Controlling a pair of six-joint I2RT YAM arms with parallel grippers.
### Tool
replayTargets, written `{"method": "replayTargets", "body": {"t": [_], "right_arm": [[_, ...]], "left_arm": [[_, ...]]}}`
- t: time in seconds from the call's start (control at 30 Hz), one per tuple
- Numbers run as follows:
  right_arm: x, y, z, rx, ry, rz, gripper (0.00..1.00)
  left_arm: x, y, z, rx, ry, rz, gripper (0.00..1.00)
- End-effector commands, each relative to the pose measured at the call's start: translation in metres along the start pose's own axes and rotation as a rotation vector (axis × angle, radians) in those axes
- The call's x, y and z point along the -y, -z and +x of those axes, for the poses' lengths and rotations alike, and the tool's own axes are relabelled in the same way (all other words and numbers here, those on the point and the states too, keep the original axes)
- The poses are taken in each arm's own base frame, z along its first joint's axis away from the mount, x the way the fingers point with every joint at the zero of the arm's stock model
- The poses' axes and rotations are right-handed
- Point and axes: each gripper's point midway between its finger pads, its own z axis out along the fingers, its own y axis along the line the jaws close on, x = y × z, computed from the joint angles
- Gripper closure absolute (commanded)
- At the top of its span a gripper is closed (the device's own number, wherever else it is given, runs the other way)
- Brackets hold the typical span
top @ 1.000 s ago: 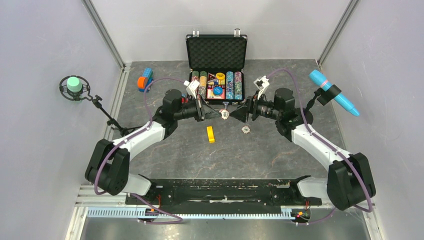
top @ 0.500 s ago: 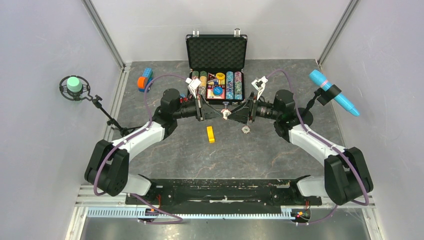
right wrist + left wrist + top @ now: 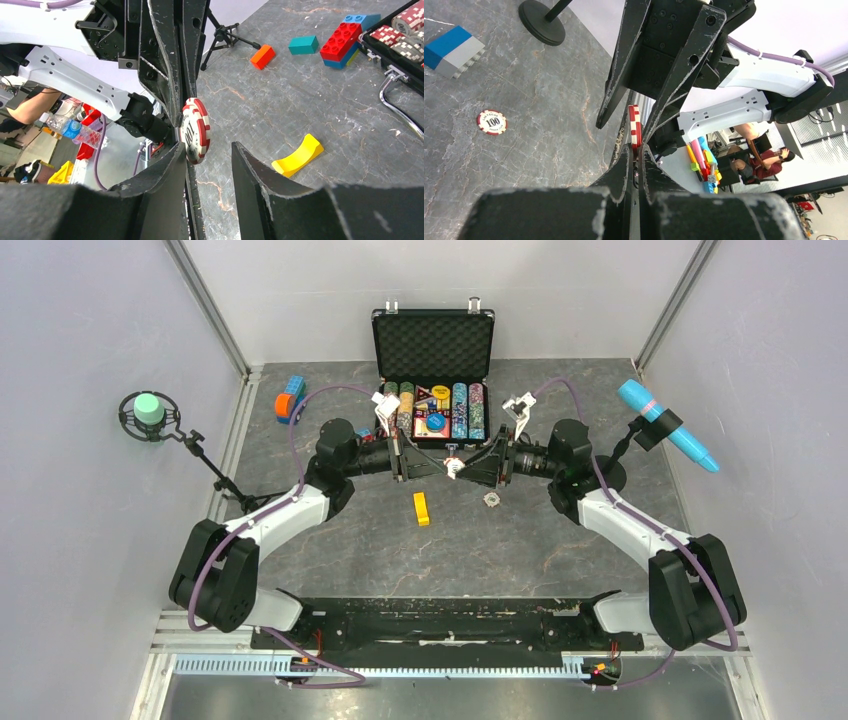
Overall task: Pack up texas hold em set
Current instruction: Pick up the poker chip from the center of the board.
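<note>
The black case (image 3: pixel 433 340) of the texas hold em set stands open at the back, rows of chips (image 3: pixel 440 410) in its tray. Between the arms, above the table, a red-and-white poker chip (image 3: pixel 452 466) is held on edge. My left gripper (image 3: pixel 636 152) is shut on this chip (image 3: pixel 634 127). My right gripper (image 3: pixel 207 150) faces it, its jaws open on either side of the same chip (image 3: pixel 196 131); one finger is close against it, the other stands apart. Another chip (image 3: pixel 491 500) lies flat on the table.
A yellow block (image 3: pixel 421 508) lies in front of the grippers. Toy bricks (image 3: pixel 290 398) sit at the back left, one blue-grey brick (image 3: pixel 451 50) nearer. A green-topped stand (image 3: pixel 148 410) is on the left, a blue cylinder (image 3: pixel 665 425) on the right. The case handle (image 3: pixel 395 100) juts forward.
My right gripper has moved left up to the left gripper, and its jaws have narrowed round the held chip. The left gripper stayed shut on the chip.
</note>
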Motion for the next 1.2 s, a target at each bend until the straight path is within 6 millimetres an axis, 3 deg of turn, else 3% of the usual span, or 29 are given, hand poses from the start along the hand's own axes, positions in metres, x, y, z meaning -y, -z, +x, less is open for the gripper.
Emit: {"method": "replayTargets", "body": {"t": [0.0,0.23,0.73,1.17], "right_arm": [[-0.011,0.003,-0.017,0.051,0.063,-0.031,0.6],[-0.016,0.006,-0.025,0.082,0.065,-0.052,0.65],[-0.033,0.007,-0.015,0.059,0.024,-0.177,0.72],[-0.031,0.006,-0.015,0.057,0.017,-0.178,0.97]], "left_arm": [[0.016,0.002,-0.001,-0.012,-0.029,0.066,0.98],[0.015,0.003,0.002,-0.02,-0.025,0.067,0.98],[0.018,0.001,0.003,-0.034,-0.026,0.08,0.98],[0.02,-0.002,0.007,-0.051,-0.017,0.091,0.98]]}}
